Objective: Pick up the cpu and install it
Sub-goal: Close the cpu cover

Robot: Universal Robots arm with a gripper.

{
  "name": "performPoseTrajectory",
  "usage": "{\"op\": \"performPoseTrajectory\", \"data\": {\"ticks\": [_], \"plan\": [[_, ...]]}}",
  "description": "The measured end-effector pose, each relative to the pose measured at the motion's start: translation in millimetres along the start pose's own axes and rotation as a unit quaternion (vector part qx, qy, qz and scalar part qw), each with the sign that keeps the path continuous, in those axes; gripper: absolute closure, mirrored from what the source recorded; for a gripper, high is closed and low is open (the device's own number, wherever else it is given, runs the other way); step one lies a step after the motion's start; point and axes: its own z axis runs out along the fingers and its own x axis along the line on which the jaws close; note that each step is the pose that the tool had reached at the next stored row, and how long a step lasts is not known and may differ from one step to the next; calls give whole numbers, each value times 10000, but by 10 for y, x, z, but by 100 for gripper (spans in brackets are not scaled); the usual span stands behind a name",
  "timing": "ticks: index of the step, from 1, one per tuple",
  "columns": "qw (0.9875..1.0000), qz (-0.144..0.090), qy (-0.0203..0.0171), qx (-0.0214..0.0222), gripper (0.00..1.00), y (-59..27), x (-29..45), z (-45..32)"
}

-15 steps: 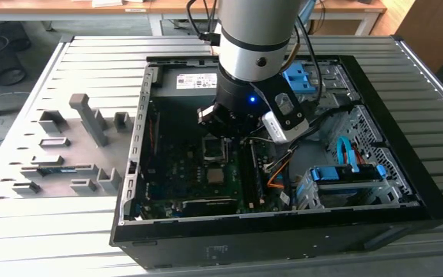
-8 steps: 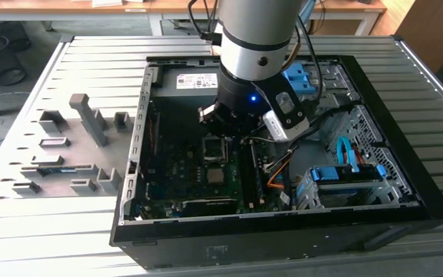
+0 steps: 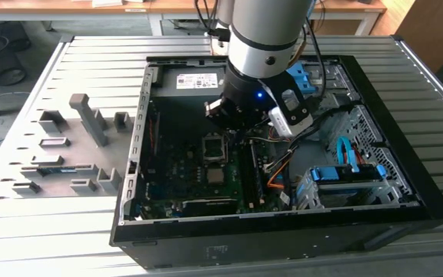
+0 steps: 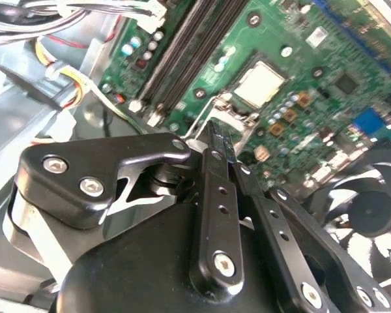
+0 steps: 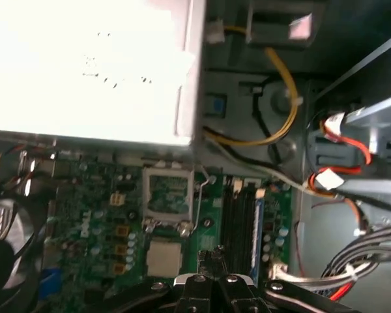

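Cpu (image 3: 216, 175) flat on the green board (image 3: 171, 170), silver top up, a little below the centre of the exterior view. Sits inside the dark socket, just beside the socket's opened metal frame (image 3: 214, 148), on that frame's lower side. Touched by nothing.

Gripper (image 5: 212, 259) above the board with fingers pressed together and nothing between them, seen in both wrist views. In the first wrist view, near the cpu (image 5: 164, 256) but apart from it, over the strip between the cpu and the long memory slots (image 5: 238, 215). In the second wrist view, cpu (image 4: 259, 85) beyond the closed tips (image 4: 216, 134) – again no contact.

Fingertips hidden in the exterior view under the arm (image 3: 264, 40), which leans into the open case (image 3: 417, 190) from the upper centre. Power-supply box (image 5: 85, 65) washed out to plain white in the first wrist view. Fan (image 4: 371, 208) cut off at the frame edge in the second. Yellow, red and black cables (image 5: 277, 98) looping past the slots – ends hard to follow. Case on a slatted table (image 3: 90, 57).
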Motion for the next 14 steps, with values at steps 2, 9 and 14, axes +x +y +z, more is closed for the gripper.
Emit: {"op": "performPoseTrajectory", "data": {"ticks": [2,9,14], "plan": [[10000,1,22,-19,90,-7,-89,20],[10000,-8,56,-34,90,2,-226,120],[10000,-25,58,-37,90,-2,-232,210]]}}
